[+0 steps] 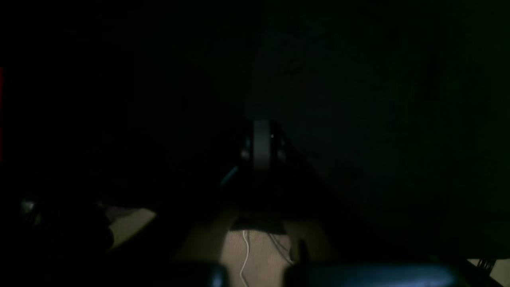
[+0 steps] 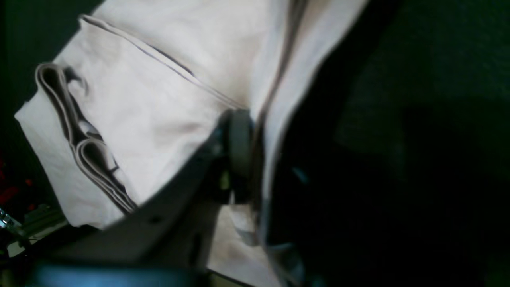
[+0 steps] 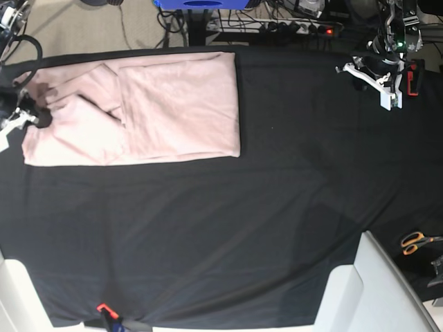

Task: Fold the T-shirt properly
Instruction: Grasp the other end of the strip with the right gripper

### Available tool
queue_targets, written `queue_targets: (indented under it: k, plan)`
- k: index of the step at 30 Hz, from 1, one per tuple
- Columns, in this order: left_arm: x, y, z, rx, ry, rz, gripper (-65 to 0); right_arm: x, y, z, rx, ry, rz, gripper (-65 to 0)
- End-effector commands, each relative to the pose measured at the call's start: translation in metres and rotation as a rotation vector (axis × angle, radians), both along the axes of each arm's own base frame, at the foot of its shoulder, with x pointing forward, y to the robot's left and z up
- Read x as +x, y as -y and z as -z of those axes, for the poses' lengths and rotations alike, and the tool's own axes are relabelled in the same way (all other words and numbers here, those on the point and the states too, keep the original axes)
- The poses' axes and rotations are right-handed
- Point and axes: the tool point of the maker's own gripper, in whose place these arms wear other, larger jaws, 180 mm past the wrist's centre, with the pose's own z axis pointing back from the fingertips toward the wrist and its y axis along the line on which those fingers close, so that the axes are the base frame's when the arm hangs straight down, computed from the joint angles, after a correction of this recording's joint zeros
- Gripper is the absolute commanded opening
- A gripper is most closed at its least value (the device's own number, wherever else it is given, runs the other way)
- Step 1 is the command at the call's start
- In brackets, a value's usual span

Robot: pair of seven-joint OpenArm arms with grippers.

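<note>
The pale pink T-shirt (image 3: 159, 104) lies folded into a wide rectangle at the far left of the black table cloth (image 3: 242, 221). One sleeve is tucked over it near its left end. My right gripper (image 3: 34, 116) sits at the shirt's left edge. In the right wrist view the T-shirt (image 2: 159, 99) fills the frame in stacked layers, and the right gripper (image 2: 255, 131) is closing on a folded edge of it. My left gripper (image 3: 379, 83) hovers at the far right of the table, away from the shirt. In the dark left wrist view the left gripper (image 1: 261, 127) is shut on nothing.
Orange-handled scissors (image 3: 415, 241) lie at the right edge. A white bin (image 3: 367, 290) stands at the near right corner. A power strip (image 3: 291, 28) and cables lie on the floor behind the table. An orange clamp (image 3: 104, 309) holds the cloth at the near edge.
</note>
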Motion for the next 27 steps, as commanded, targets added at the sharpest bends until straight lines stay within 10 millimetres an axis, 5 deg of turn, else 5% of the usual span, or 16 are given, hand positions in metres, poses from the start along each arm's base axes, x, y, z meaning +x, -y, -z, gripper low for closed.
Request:
queue_targets:
  k: [1,12,20,27]
  plan:
    - [0.005,-0.005,-0.008,0.013,0.029,0.007,-65.0,-0.053,-0.023,0.025,0.016,-0.227,-0.128,-65.0]
    - [0.007,-0.003,-0.009,0.012,0.034,0.009,-65.0,-0.037,-0.028,0.003,-0.095,-0.107,-0.194,-64.5]
    - [0.007,-0.003,-0.009,0.013,0.036,0.010,-65.0,-0.017,-0.057,-0.062,-0.378,0.110,-0.331,-64.5]
    - [0.007,-0.003,-0.009,0.013,0.036,0.010,-65.0,0.007,-0.116,-0.088,-0.572,0.271,-0.538,-64.7]
